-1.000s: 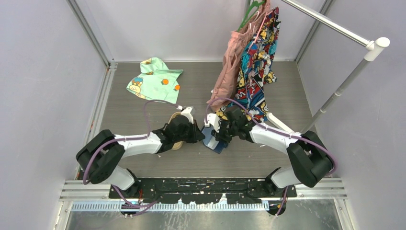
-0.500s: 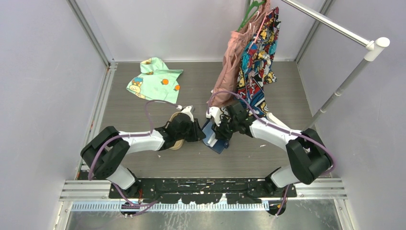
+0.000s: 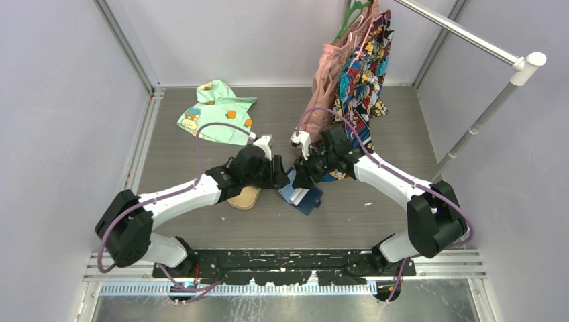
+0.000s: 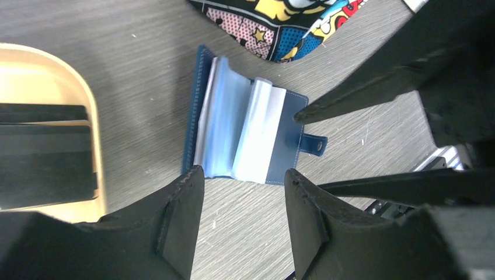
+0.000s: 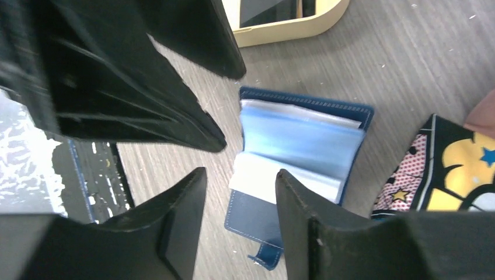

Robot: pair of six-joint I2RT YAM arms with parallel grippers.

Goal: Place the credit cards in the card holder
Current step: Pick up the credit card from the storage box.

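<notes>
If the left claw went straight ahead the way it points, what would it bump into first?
Probably the open wallet, which lies right in front of the left gripper and its open fingers. How far off it is, I can't judge.

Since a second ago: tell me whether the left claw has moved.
Yes. The left claw has mostly risen higher above the tan tray, which it mostly covered before and which now shows on its near side.
</notes>
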